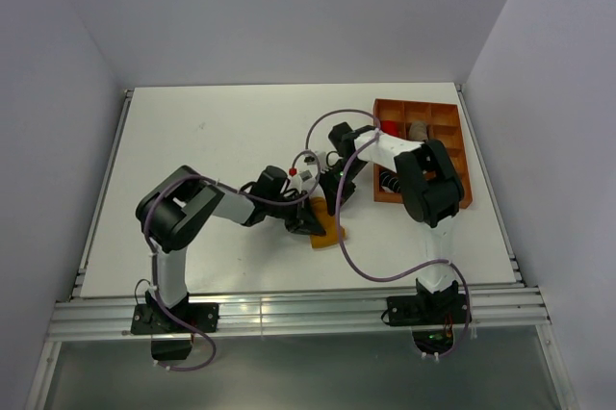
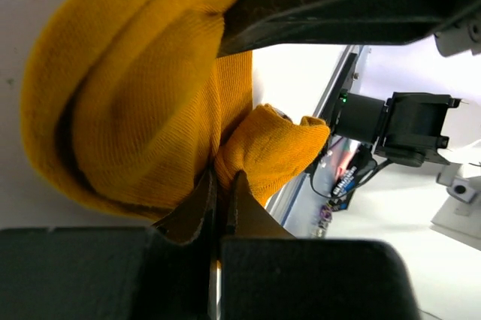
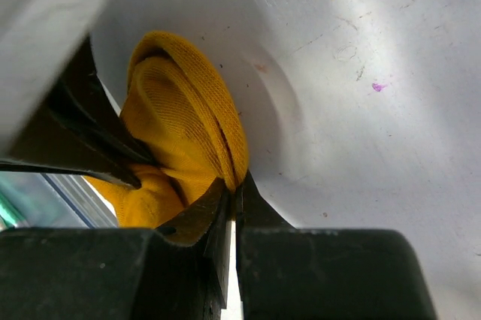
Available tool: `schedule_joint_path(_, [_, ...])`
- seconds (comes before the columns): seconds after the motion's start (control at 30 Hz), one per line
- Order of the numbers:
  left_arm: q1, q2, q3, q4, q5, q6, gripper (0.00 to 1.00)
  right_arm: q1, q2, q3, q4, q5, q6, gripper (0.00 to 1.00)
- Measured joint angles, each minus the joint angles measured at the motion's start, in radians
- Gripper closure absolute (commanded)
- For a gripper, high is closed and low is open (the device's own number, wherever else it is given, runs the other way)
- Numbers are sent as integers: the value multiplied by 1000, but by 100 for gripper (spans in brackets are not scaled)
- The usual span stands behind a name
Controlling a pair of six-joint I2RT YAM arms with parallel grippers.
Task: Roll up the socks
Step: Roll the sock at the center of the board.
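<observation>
Mustard sock [image 2: 128,102] pinched by left claw [image 2: 224,183] and right claw [image 3: 234,186].

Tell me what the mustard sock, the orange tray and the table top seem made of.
The mustard sock looks like soft, matte knit fabric: fine ribbing shows and it folds in thick rolls. The orange tray is probably rigid matte plastic, judging by its even colour and thin straight dividers. The table top seems a hard, smooth white board, perhaps laminate: soft sheen, small scuffs.
</observation>
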Motion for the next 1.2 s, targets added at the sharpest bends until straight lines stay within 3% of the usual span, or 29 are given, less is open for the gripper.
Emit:
schedule_joint_path(0.07, [5, 11, 14, -25, 16, 1, 100, 0, -3, -4, 6, -2, -1, 91])
schedule_joint_path(0.1, [7, 18, 23, -35, 24, 2, 100, -1, -6, -8, 10, -3, -2, 81])
schedule_joint_path(0.2, [16, 32, 42, -65, 48, 4, 100, -7, -33, -34, 39, -7, -9, 62])
schedule_joint_path(0.3, [22, 40, 54, -90, 66, 4, 100, -30, -86, -66, 104, 13, -32, 54])
schedule_joint_path(0.57, [37, 75, 59, -82, 123, -7, 100, -140, -267, -124, 206, -20, -98, 51])
schedule_joint_path(0.77, [48, 96, 54, -70, 168, -22, 100, -179, -618, -395, 303, -93, -262, 43])
schedule_joint_path(0.87, [51, 103, 55, -71, 184, -23, 100, -126, -801, -575, 370, -85, -367, 36])
schedule_joint_path(1.0, [55, 110, 55, -71, 200, -26, 100, -6, -984, -776, 433, -33, -455, 34])
schedule_joint_path(1.2, [58, 122, 55, -76, 226, -29, 100, 198, -1042, -901, 527, 91, -529, 33])
